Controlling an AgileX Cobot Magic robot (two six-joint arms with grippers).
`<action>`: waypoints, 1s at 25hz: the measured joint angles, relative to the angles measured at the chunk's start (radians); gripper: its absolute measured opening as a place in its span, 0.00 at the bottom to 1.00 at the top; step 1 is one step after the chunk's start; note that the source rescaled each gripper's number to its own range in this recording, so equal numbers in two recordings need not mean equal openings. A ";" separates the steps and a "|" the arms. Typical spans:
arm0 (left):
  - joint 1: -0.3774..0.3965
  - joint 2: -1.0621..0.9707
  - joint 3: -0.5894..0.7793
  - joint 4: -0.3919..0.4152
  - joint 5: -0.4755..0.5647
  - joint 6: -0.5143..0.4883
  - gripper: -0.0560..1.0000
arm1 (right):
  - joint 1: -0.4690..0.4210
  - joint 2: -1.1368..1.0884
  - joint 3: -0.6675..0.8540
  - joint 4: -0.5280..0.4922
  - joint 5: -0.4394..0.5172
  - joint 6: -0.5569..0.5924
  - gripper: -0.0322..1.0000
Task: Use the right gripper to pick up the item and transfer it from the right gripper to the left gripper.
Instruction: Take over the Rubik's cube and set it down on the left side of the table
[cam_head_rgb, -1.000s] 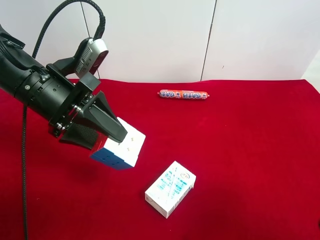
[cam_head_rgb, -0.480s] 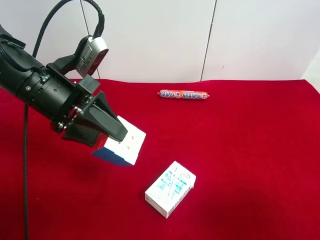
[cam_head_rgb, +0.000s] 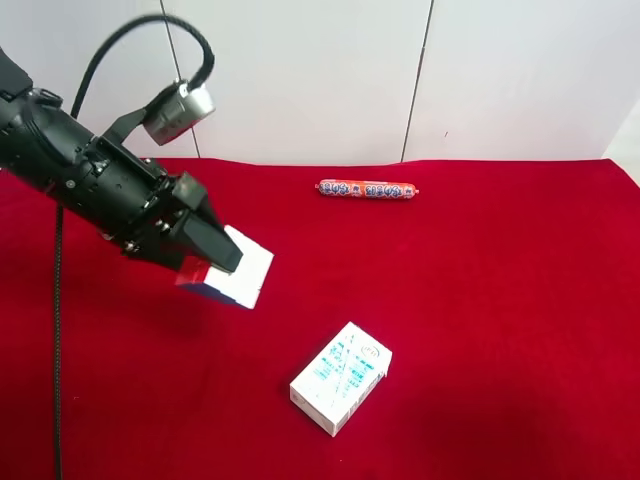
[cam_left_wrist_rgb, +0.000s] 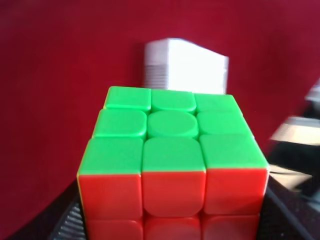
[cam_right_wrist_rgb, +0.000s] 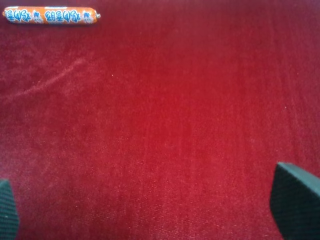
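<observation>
The item, a small puzzle cube (cam_head_rgb: 240, 277), is held above the red cloth by the left gripper (cam_head_rgb: 215, 262), the black gripper with the silver-grey camera at the exterior high view's left. Its white face points up. In the left wrist view the cube (cam_left_wrist_rgb: 170, 160) fills the frame with green and red-orange faces, between the dark fingers (cam_left_wrist_rgb: 287, 220). The right gripper (cam_right_wrist_rgb: 150, 207) is open and empty over bare cloth; only its two dark fingertips (cam_right_wrist_rgb: 296, 200) show. The right arm is out of the exterior high view.
A white-and-blue carton (cam_head_rgb: 340, 378) lies on the red cloth in front of the cube, and shows blurred in the left wrist view (cam_left_wrist_rgb: 187, 67). An orange sausage stick (cam_head_rgb: 367, 189) lies near the back, and shows in the right wrist view (cam_right_wrist_rgb: 50, 15).
The left arm has drawn back toward the exterior high view's left and slightly up, carrying the cube with it. The carton and sausage have not moved.
</observation>
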 joint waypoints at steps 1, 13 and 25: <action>0.000 0.000 -0.003 0.049 -0.026 -0.026 0.07 | 0.000 0.000 0.000 0.000 0.000 0.000 1.00; 0.000 0.051 -0.103 0.850 -0.160 -0.527 0.07 | 0.000 0.000 0.000 0.000 0.000 0.000 1.00; 0.000 0.260 -0.176 0.934 -0.130 -0.569 0.07 | 0.000 0.000 0.000 0.000 0.000 0.000 1.00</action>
